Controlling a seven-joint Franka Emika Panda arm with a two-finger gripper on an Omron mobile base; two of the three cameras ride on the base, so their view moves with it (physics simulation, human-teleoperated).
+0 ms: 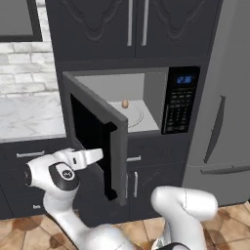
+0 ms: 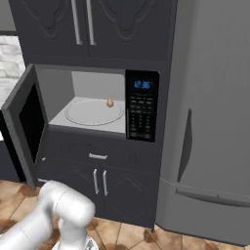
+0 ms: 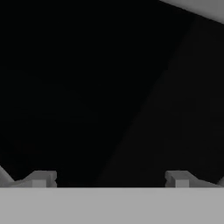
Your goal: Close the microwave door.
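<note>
The microwave [image 1: 151, 90] [image 2: 90, 85] is built into the dark cabinet wall, and its light-grey inside is in plain sight. The microwave door [image 1: 93, 129] [image 2: 29, 122] stands swung out to the left, roughly at a right angle to the opening. My gripper [image 1: 99, 155] [image 3: 109, 179] is at the door's outer face, low on the black window, with its fingers [image 3: 40, 178] spread wide; it is open, with nothing between them. The hand view looks close onto the dark door surface. A small brown egg-like thing [image 1: 125, 103] [image 2: 110, 102] sits on the round turntable [image 2: 93, 113].
The keypad panel [image 1: 179, 100] [image 2: 141, 105] with its blue display is right of the opening. A tall grey fridge [image 1: 224, 122] [image 2: 215, 122] stands further right. Dark cabinets [image 1: 132, 24] are above, and a drawer and doors [image 2: 97, 166] are below. A marble counter [image 1: 27, 119] lies to the left.
</note>
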